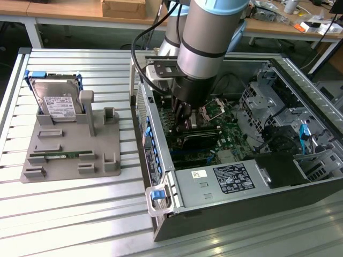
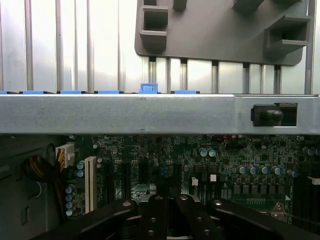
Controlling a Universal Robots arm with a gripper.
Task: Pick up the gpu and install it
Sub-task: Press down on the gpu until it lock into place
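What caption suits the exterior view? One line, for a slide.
Shut gripper inside the open computer case, over the motherboard; hard drive and memory stick rest in the grey holder beside it.

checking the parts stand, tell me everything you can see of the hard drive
The hard drive is a silver metal block with a white printed label on its face, held in a blue frame that shows at its upper corners and sides. It stands upright on edge, leaning slightly, slotted into the rear holder of the grey parts stand on the slatted table, to the exterior view's left of the open computer case.

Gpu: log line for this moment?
gripper shut | inside pc case | over motherboard | gpu just below gripper | contact unclear
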